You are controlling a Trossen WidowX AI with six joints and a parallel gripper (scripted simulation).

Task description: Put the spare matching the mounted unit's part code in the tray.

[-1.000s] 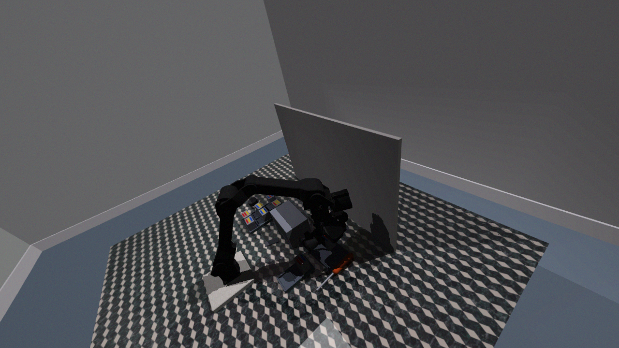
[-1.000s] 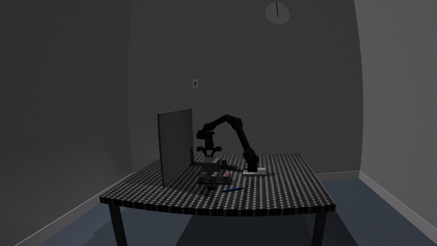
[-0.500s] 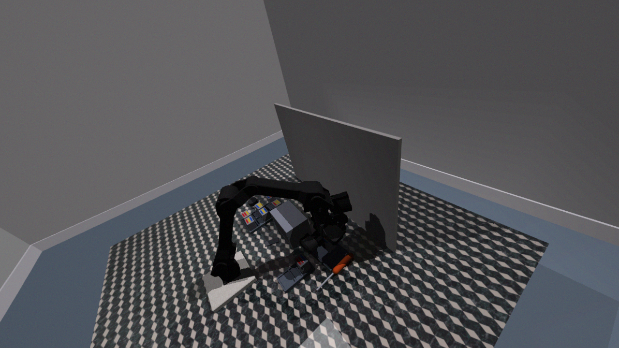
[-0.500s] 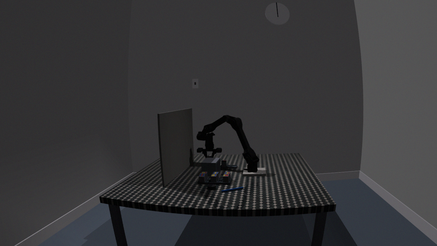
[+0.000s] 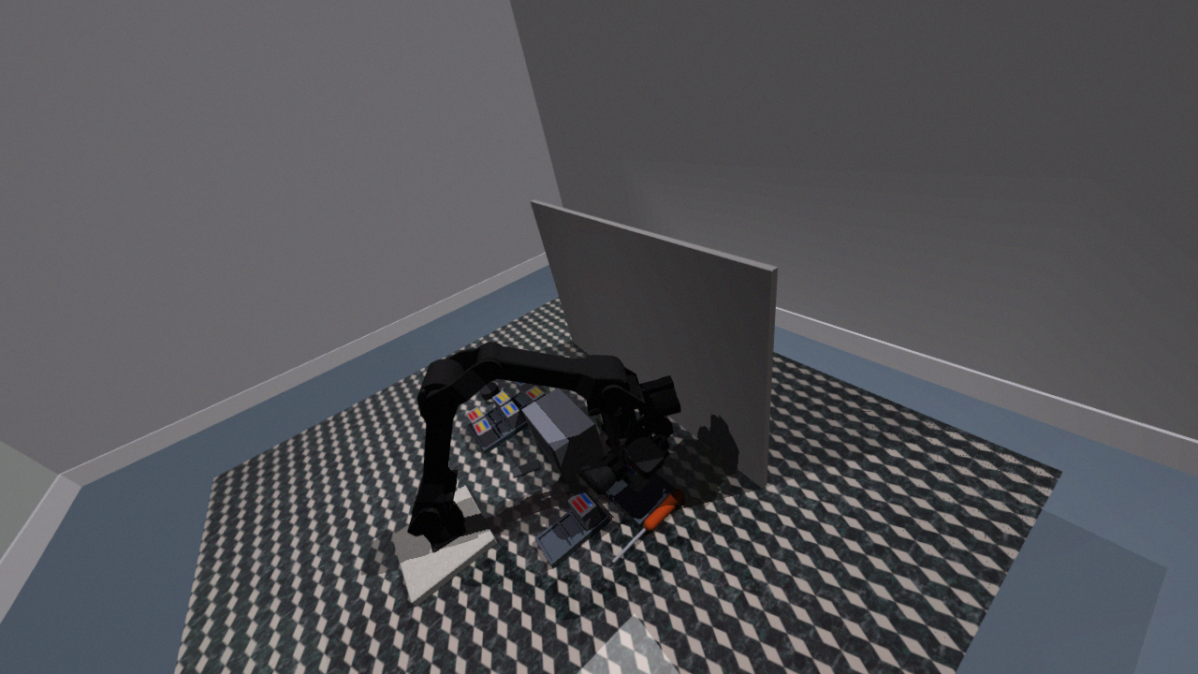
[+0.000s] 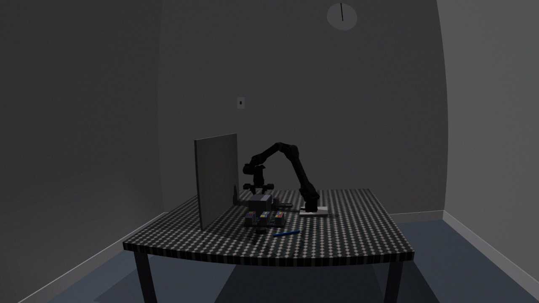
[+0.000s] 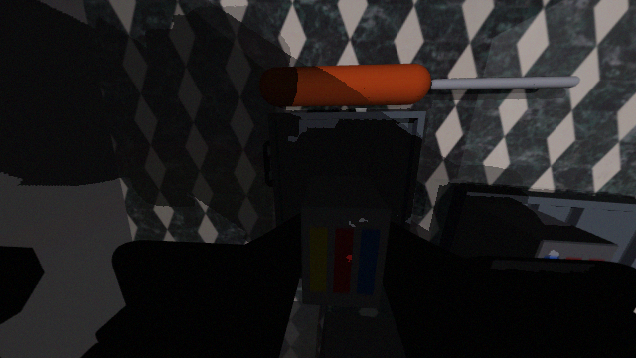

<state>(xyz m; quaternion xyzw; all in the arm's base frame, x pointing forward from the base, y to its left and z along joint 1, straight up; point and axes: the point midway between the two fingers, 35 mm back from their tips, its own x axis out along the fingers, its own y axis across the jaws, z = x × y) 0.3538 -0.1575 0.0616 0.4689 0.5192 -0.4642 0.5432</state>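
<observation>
A checkered table (image 6: 339, 241) carries an upright grey panel (image 5: 670, 335). Beside it stands the grey mounted unit (image 5: 559, 427). The black arm (image 5: 444, 435) bends down over a dark tray (image 7: 348, 164). The gripper (image 7: 345, 278) is clamped on a spare (image 7: 344, 259) striped yellow, red, blue, above the tray. An orange-handled screwdriver (image 7: 348, 85) lies just beyond.

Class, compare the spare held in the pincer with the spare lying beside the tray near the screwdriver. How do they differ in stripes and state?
The held spare shows yellow, red, blue stripes; the lying spare shows red and blue only. The held spare is clamped in the pincer above the tray; the lying spare rests in a second dark tray. Both are small dark blocks with coloured stripe labels.
</observation>
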